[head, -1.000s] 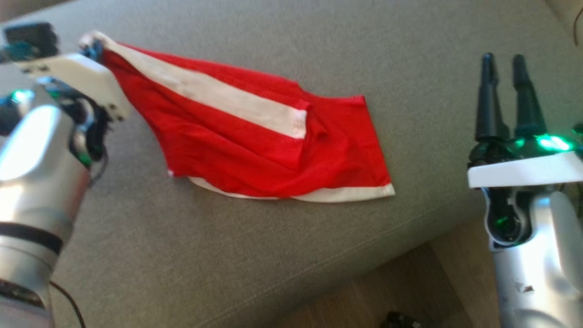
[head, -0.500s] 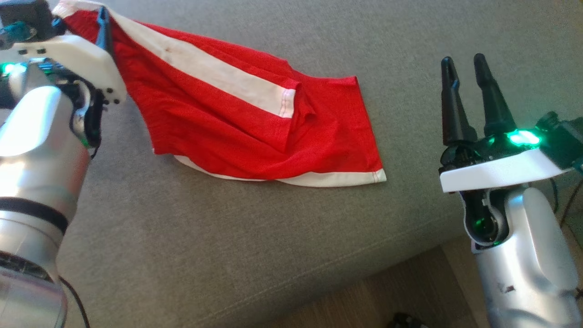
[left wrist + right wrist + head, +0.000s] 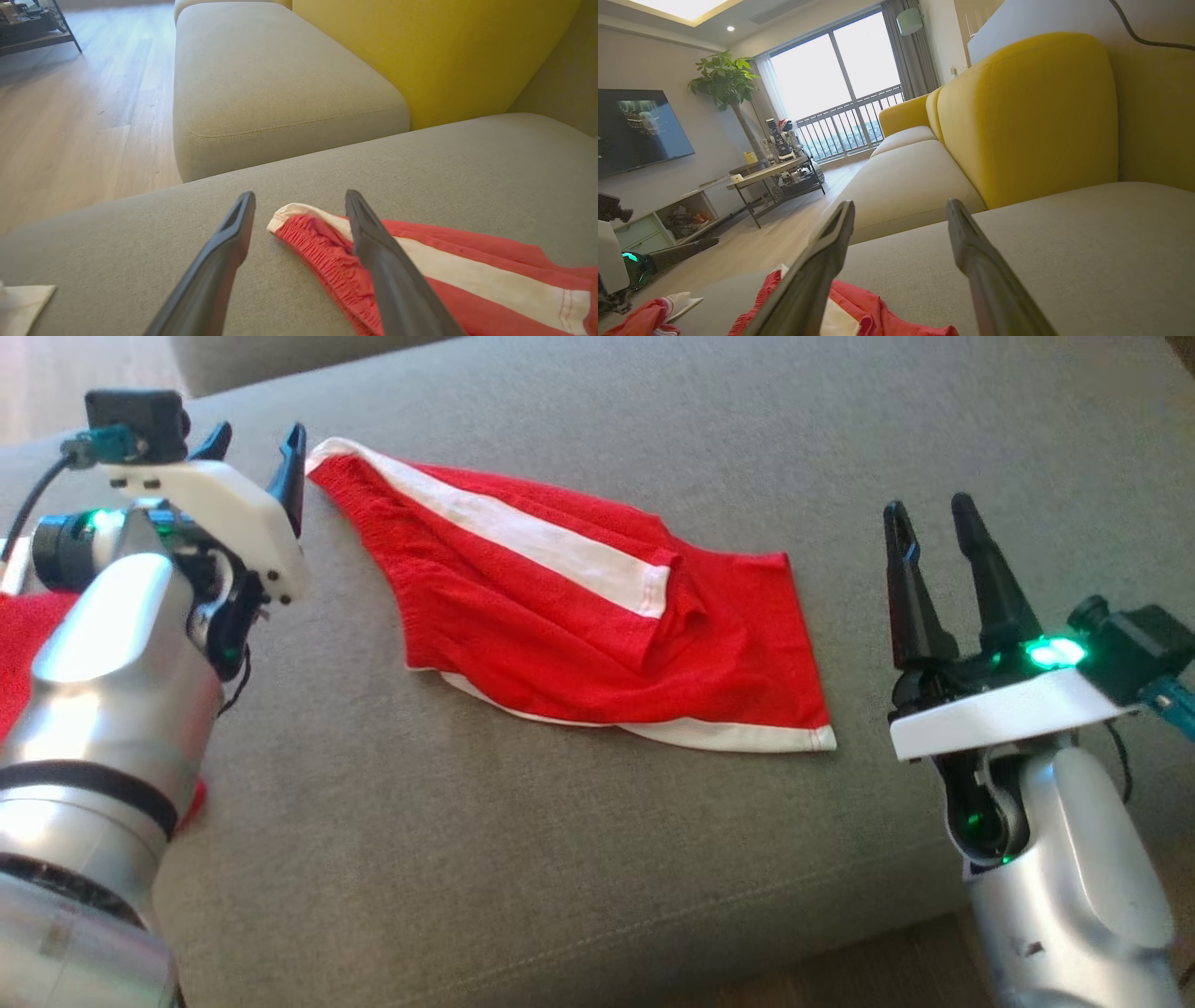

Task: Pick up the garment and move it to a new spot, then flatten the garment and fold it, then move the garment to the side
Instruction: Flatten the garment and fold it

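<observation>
one pair of red shorts [image 3: 579, 616] lies waistband far-left, hem near-right (a diagonal); left gripper [image 3: 259, 432], right gripper [image 3: 929, 506] both wide, empty.

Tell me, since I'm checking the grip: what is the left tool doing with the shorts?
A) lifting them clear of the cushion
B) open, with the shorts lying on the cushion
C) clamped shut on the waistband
B: the left tool has its fingers spread apart, and the shorts lie on the cushion, waistband corner beside one finger.

Home living room: sofa [image 3: 1031, 116], television [image 3: 637, 130], houseplant [image 3: 721, 81]
</observation>
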